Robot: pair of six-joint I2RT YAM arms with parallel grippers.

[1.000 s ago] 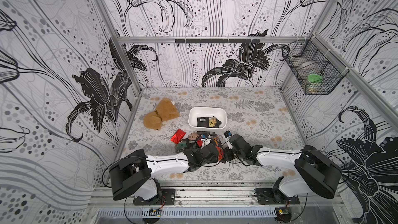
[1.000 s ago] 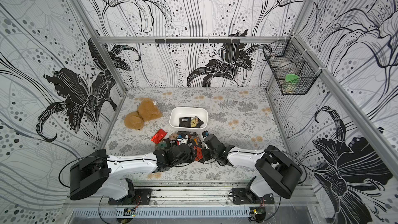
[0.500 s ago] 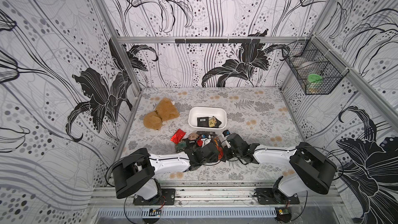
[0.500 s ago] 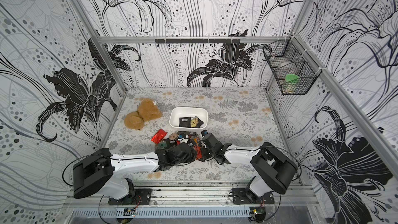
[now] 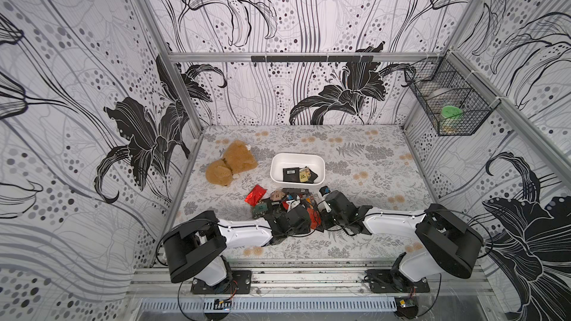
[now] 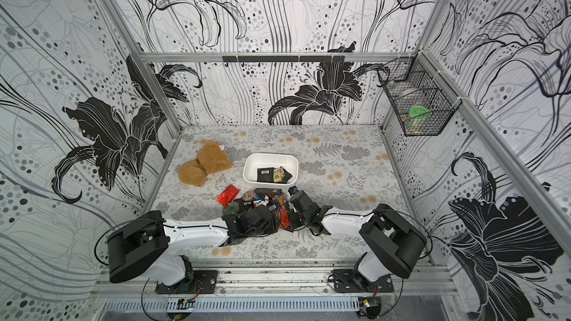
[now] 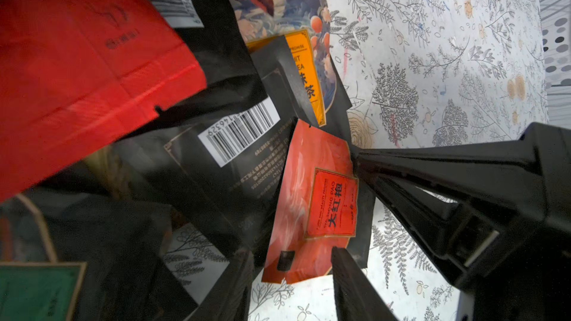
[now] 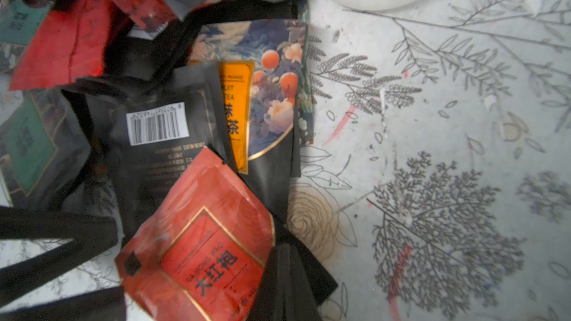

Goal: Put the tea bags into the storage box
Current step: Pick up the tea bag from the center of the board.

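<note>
Tea bags (image 5: 279, 200) lie heaped just in front of the white storage box (image 5: 278, 162), which holds a few sachets (image 5: 292, 175). Both arms reach low into the near side of the heap, where an orange-red sachet (image 7: 312, 208) (image 8: 197, 242) lies. My left gripper (image 7: 293, 276) (image 5: 309, 219) is open, its fingers (image 7: 352, 285) either side of that sachet's near edge, floor showing between them. My right gripper (image 8: 284, 273) (image 5: 321, 217) is shut, its tip resting at the sachet's other edge over a black sachet. I cannot tell whether it pinches anything.
A brown plush toy (image 5: 230, 163) lies left of the box. A shiny red sachet (image 5: 255, 195) sits at the heap's left end. A black wire basket (image 5: 451, 106) hangs on the right wall. The two grippers nearly touch each other.
The right arm's elbow has shifted slightly to the left. Both grippers stay at the heap with unchanged jaws.
</note>
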